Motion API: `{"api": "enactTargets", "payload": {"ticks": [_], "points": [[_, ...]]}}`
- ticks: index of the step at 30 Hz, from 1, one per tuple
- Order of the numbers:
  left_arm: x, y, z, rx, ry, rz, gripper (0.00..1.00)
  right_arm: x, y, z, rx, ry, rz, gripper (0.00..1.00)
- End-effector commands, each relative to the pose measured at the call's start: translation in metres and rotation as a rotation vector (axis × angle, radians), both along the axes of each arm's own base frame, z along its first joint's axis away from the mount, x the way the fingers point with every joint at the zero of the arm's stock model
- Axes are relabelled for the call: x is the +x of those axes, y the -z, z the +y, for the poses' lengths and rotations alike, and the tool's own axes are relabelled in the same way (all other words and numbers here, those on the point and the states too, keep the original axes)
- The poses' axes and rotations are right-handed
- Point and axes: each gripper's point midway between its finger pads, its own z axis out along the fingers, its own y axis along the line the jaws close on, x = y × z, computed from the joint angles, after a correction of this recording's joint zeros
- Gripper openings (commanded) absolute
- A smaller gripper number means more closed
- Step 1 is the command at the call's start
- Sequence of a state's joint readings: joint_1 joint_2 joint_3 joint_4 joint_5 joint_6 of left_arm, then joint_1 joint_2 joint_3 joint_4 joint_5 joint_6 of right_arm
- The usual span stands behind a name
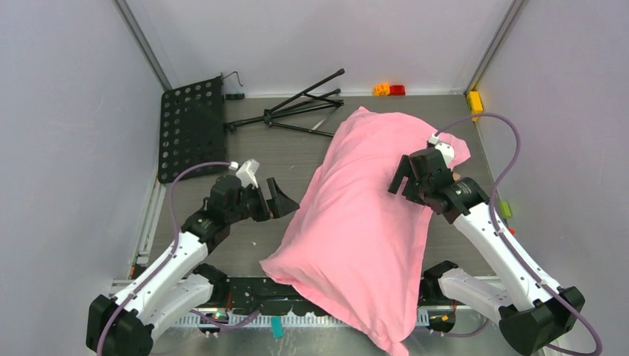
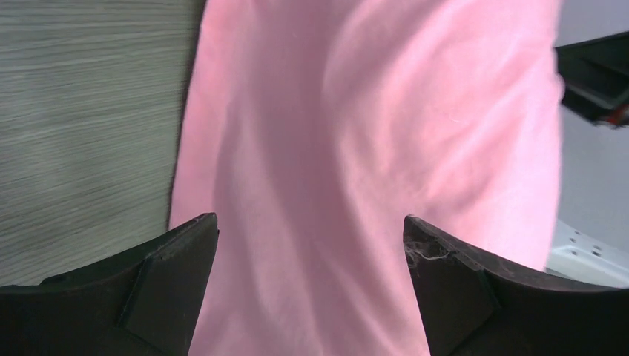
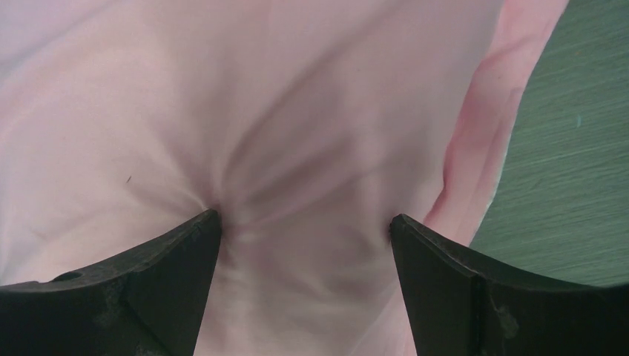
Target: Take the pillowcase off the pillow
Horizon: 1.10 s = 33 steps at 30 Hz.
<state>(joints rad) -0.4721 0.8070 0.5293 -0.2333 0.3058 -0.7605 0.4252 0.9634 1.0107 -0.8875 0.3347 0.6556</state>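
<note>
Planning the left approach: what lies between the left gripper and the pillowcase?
Top view: no bare table separates left gripper and pillowcase.

Left arm [image 1: 174,256]: white shells, black joints.
Right arm [image 1: 495,248]: same white and black.
Cables [image 1: 514,141]: lilac, one along each arm.
End effector fingers [image 2: 170,289]: matte black wedges.

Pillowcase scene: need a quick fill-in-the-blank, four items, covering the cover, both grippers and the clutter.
1. The pillowcase is ____ in colour.
2. The right gripper presses its fingertips into the fabric with its jaws ____.
3. The left gripper is open and holds ____.
4. In the top view, the perforated black panel lies at the far ____ corner of the table.

Missing words: pink; open; nothing; left.
</note>
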Motion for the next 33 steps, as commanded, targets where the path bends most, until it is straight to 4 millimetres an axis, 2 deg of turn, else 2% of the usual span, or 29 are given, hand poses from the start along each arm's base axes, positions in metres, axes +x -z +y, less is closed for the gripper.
{"api": "enactTargets", "payload": {"ticks": [1,4,7,9,12,14,16,19,22,25,27,29,33], "points": [[-0.015,-0.042,-0.034,-0.18,0.194,-0.048,0.97,0.003,0.009,0.013,0.075,-0.008,0.001,0.89],[-0.028,-0.047,-0.04,-0.201,0.285,-0.032,0.95,0.004,0.023,0.028,0.137,-0.04,0.029,0.88],[-0.037,-0.048,-0.039,-0.194,0.315,-0.008,0.95,0.008,0.033,0.062,0.287,-0.115,0.05,0.87],[-0.039,-0.052,-0.036,-0.177,0.308,-0.015,0.95,0.018,0.032,0.086,0.4,-0.141,0.043,0.87],[-0.036,-0.057,-0.017,-0.078,0.226,-0.053,0.95,0.049,0.015,0.117,0.559,-0.147,-0.013,0.86],[-0.026,-0.061,0.01,0.058,0.104,-0.108,0.95,0.075,0.0,0.135,0.633,-0.148,-0.053,0.86],[-0.026,-0.08,0.025,0.116,0.075,-0.191,0.95,0.1,-0.015,0.152,0.682,-0.162,-0.081,0.84],[-0.032,-0.094,0.03,0.132,0.08,-0.223,0.94,0.13,-0.026,0.18,0.713,-0.207,-0.081,0.84],[-0.032,-0.083,0.028,0.148,0.097,-0.184,0.94,0.142,-0.043,0.2,0.731,-0.269,-0.094,0.84],[-0.027,-0.06,0.03,0.192,0.088,-0.123,0.95,0.142,-0.05,0.193,0.676,-0.287,-0.133,0.84],[-0.019,-0.043,0.039,0.251,0.033,-0.081,0.96,0.139,-0.05,0.174,0.568,-0.269,-0.166,0.85],[-0.012,-0.029,0.048,0.303,-0.026,-0.047,0.98,0.135,-0.05,0.142,0.414,-0.213,-0.198,0.86],[0.001,-0.012,0.067,0.374,-0.16,-0.004,1.0,0.126,-0.053,0.064,0.131,-0.03,-0.254,0.89]]}}
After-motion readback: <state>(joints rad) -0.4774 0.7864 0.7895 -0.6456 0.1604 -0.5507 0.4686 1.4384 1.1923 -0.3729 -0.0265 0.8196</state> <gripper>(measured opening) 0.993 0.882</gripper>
